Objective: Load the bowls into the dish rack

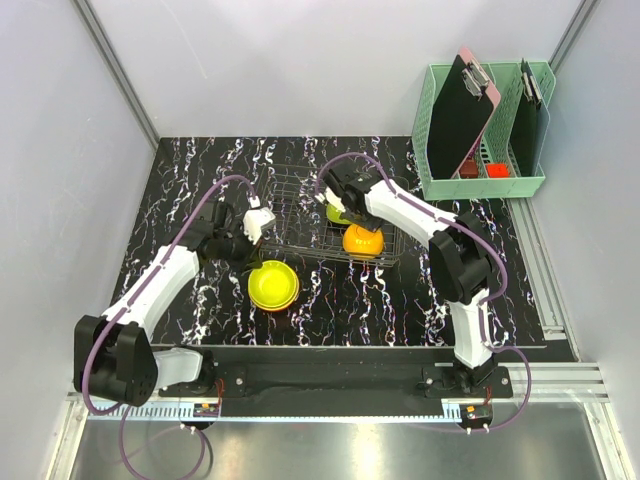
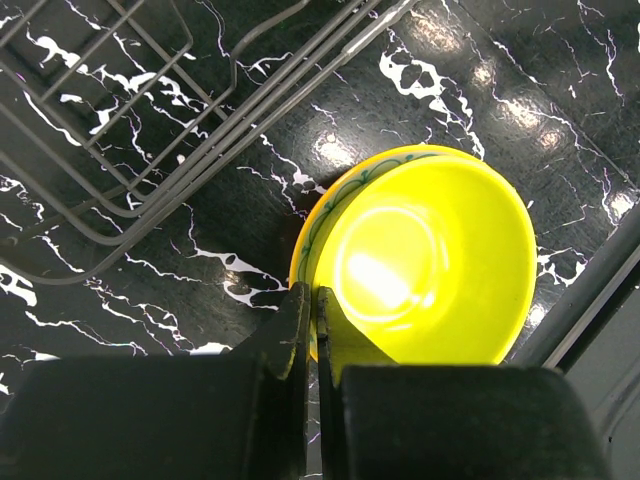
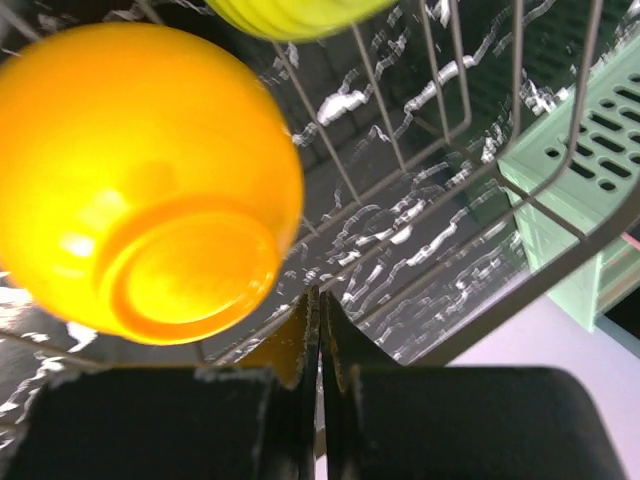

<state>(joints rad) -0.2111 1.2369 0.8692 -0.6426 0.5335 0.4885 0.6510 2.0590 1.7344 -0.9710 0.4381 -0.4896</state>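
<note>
- Underneath, a black, white-veined marble-look worktop (image 1: 400, 300) carries everything
- Toward its far middle sits the low rectangular wire-grid dish rack (image 1: 296, 200); a mint-green plastic basket (image 1: 440, 185) holding clipboards stands at the far right corner, apart from the rack
- An upright round yellow-green plastic bowl (image 2: 430, 265) rests nested in another bowl on the worktop just in front of the rack, outside it
- An orange round plastic bowl (image 3: 140, 180) lies upside down inside the rack's right part, with a lime green bowl (image 1: 338, 212) just behind it
- Left fingers (image 2: 295, 330) are pressed together, empty, over the yellow-green bowl's rim
- Right fingers (image 3: 300, 340) are likewise closed on nothing, just beside the orange bowl
</note>
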